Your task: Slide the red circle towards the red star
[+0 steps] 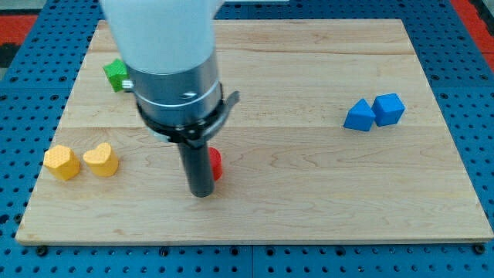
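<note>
The red circle (216, 163) sits low on the board, left of centre, mostly hidden behind my rod. My tip (201, 192) rests on the board just below and to the left of it, close against it. The red star is hidden behind the arm's wide body at the upper left. Most of a green block (115, 74) shows there.
Two yellow blocks (61, 163) (101, 159) lie side by side near the board's left edge. A blue triangle-like block (359, 116) and a blue cube (388, 109) touch at the right. The wooden board (309, 201) lies on a blue pegboard.
</note>
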